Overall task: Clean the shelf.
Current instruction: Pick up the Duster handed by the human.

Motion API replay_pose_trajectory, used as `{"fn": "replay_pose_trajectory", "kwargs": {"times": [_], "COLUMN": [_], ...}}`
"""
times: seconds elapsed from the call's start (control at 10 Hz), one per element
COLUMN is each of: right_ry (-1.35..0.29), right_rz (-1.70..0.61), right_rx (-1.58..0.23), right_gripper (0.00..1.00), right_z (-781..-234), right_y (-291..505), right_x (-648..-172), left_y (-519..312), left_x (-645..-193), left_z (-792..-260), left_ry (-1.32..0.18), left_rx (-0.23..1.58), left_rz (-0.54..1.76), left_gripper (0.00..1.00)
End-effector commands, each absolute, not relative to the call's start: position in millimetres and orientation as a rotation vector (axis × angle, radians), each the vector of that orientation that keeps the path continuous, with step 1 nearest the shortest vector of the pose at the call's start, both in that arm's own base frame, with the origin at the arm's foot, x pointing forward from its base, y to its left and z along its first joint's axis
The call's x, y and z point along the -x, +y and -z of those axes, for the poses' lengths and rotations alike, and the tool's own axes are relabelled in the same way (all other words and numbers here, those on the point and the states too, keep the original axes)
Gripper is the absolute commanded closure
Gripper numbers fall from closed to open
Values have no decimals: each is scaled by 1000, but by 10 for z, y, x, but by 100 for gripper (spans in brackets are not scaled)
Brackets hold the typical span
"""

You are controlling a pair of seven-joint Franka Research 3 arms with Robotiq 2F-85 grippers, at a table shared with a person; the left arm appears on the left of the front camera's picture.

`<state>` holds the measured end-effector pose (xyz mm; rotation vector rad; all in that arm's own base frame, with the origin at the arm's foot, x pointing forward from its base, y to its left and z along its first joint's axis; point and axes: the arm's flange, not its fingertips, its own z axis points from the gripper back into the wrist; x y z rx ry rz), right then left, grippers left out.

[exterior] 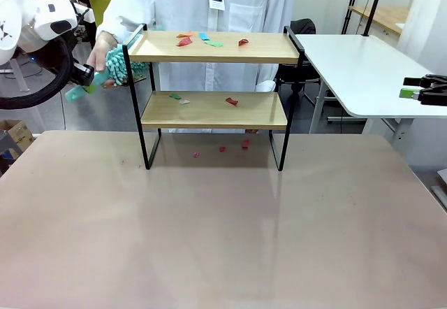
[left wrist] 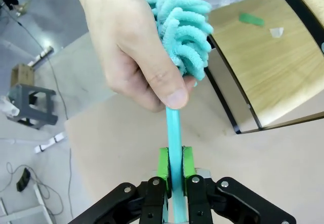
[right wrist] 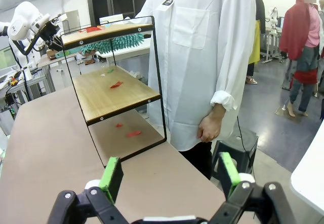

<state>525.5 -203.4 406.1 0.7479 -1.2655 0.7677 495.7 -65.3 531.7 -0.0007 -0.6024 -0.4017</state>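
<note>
Jaws of the left gripper (left wrist: 174, 160) are clamped together on the thin teal handle of a fluffy teal chenille duster (left wrist: 181, 26), one green pad (left wrist: 163, 163) pressed to each side of the stem. We note that a person's hand (left wrist: 132, 57) grips the same handle just above the pads, at the base of the duster's head. Gripper, hand and duster sit just off the left end of the small two-tier shelf (exterior: 265, 47), which has two light wooden boards in a thin black metal frame. The duster's head lies beside the frame's left upright, a little below the top board. We cannot tell whether it touches the frame.

The right gripper (right wrist: 169, 176) has its jaws spread wide with nothing between them. It hangs well to the right of the shelf.

The shelf stands upright on the far part of the beige table (exterior: 223, 239), directly in front of the person in a white coat (exterior: 188, 1). Small coloured paper scraps (exterior: 200, 39) lie on its top board: red, orange, blue and green. We record a green, a pale and a red scrap on the lower board. Several small red bits lie on the table beneath the shelf, between its legs. The person's other hand (right wrist: 207, 127) hangs behind the shelf's right end.
</note>
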Motion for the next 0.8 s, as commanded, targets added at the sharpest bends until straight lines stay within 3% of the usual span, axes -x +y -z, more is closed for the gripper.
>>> {"fn": "replay_pose_trajectory", "kwargs": {"times": [0.0, 0.7], "right_ry": [-1268, -1268], "right_rz": [-773, -773], "right_rx": [-744, -744], "right_gripper": [0, 0], "right_z": [-4089, -4089], "right_y": [-2014, -2014], "right_x": [-5263, -5263], "left_y": [-675, -584], "left_x": [-4931, -4943], "left_z": [-5319, -5348], "left_ry": [-643, -642], "left_rx": [-53, -25], "left_rz": [344, 333], "left_gripper": [100, 100]}}
